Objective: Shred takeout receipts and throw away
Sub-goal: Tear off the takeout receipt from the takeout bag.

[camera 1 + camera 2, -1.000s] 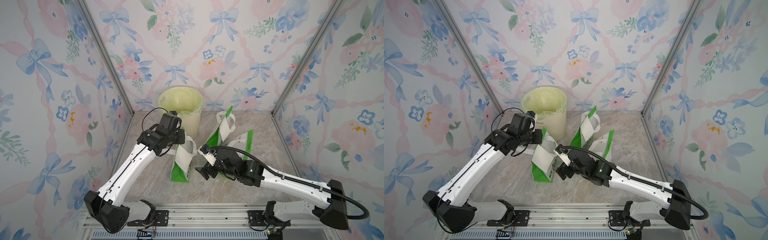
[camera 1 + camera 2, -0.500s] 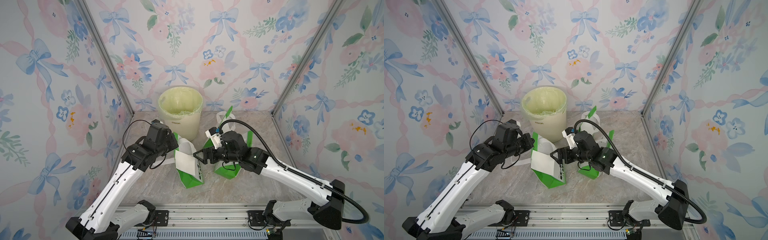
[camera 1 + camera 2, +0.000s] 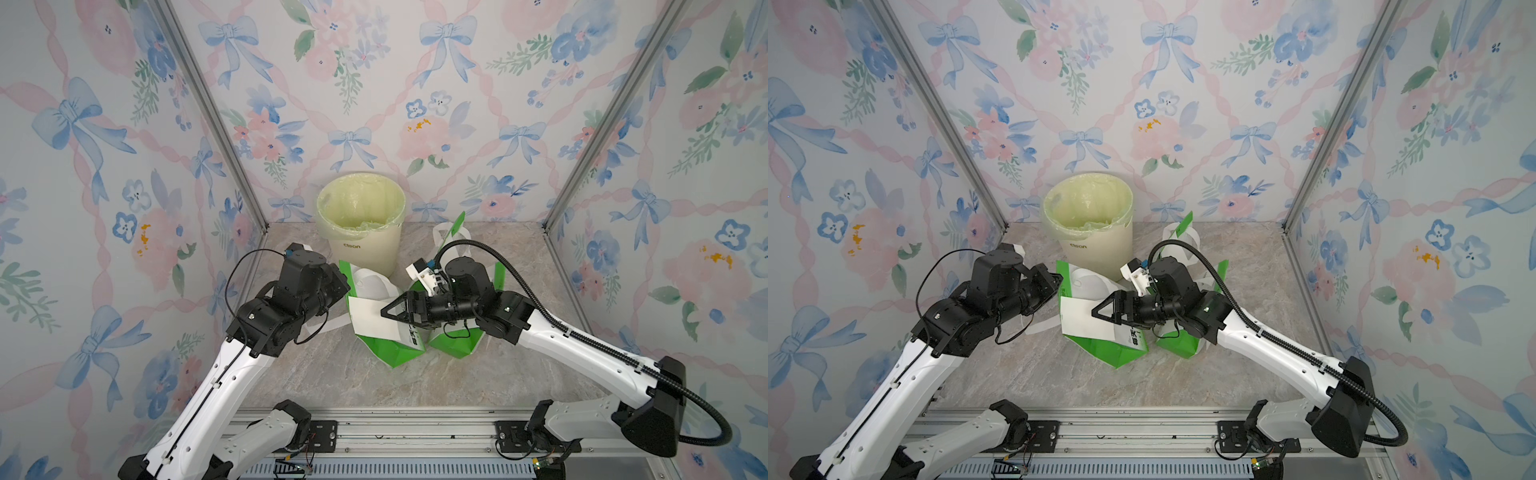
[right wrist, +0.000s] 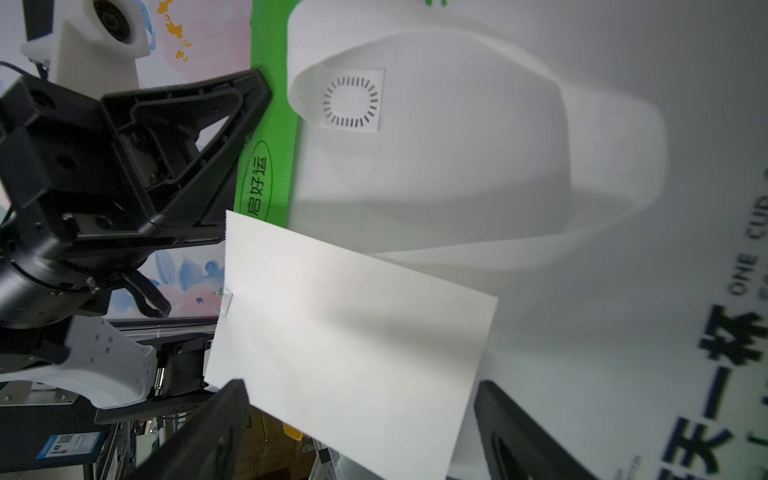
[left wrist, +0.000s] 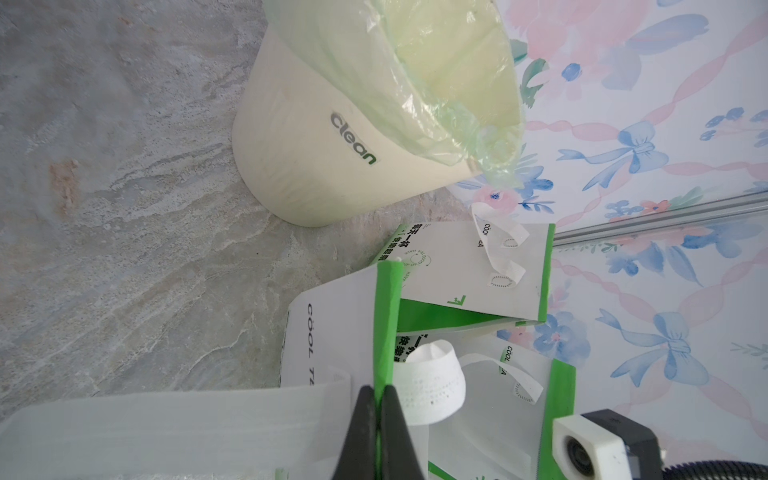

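The left gripper [image 5: 376, 415] has its fingers clamped on the green edge of a takeout bag [image 5: 324, 332] printed "COOL T…" and "ONE CUP". The right gripper [image 4: 361, 428] holds its fingers apart on either side of the blank white receipt [image 4: 353, 324], which lies on that bag's face. The bin [image 3: 365, 245] behind reads "clean".

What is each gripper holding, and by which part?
Left gripper is shut on the green top edge of the front bag. Right gripper holds nothing: its jaws stand open either side of the white receipt.
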Controlling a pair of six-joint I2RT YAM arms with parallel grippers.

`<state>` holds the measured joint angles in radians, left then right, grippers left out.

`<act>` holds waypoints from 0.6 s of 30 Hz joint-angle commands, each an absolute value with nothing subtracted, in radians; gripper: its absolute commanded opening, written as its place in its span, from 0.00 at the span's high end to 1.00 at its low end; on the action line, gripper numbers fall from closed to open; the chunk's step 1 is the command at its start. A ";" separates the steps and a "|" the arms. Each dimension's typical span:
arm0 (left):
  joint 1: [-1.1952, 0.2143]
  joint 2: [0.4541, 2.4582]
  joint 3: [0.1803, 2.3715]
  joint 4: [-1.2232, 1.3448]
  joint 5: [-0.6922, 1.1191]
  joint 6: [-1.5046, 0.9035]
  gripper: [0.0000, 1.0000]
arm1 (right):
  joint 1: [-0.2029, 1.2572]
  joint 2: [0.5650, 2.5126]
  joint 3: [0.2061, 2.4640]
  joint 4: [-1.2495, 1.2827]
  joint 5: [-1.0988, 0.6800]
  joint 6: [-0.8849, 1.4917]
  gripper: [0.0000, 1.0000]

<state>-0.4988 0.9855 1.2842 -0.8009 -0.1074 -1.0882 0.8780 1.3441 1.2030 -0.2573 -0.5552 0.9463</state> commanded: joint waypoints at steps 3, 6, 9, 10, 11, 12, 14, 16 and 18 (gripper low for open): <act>-0.499 0.973 1.275 -0.766 -0.110 -1.117 1.00 | 0.872 1.349 1.169 -0.239 -0.577 0.983 0.11; -0.499 0.971 1.273 -0.763 -0.110 -1.118 1.00 | 0.867 1.347 1.148 -0.203 -0.596 1.006 0.12; -0.499 0.971 1.266 -0.761 -0.110 -1.118 1.00 | 0.867 1.356 1.134 -0.107 -0.663 1.061 0.19; -0.499 0.971 1.264 -0.761 -0.109 -1.118 1.00 | 0.868 1.356 1.131 -0.077 -0.677 1.076 0.20; -0.499 0.970 1.261 -0.761 -0.110 -1.119 1.00 | 0.869 1.355 1.128 -0.057 -0.686 1.086 0.20; -0.499 0.970 1.259 -0.761 -0.110 -1.120 1.00 | 0.867 1.350 1.125 -0.045 -0.686 1.092 0.20; -0.498 0.971 1.258 -0.761 -0.112 -1.114 1.00 | 0.861 1.340 1.120 -0.036 -0.689 1.098 0.18; -0.495 0.972 1.258 -0.763 -0.120 -1.108 1.00 | 0.857 1.328 1.116 -0.031 -0.693 1.106 0.18; -0.494 0.974 1.256 -0.763 -0.125 -1.108 1.00 | 0.856 1.319 1.115 -0.034 -0.693 1.106 0.18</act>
<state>-0.4988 0.9844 1.2655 -0.7792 -0.1078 -1.1049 0.8669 1.3472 1.1301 -0.0723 -0.6624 1.0817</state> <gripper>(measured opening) 0.046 0.818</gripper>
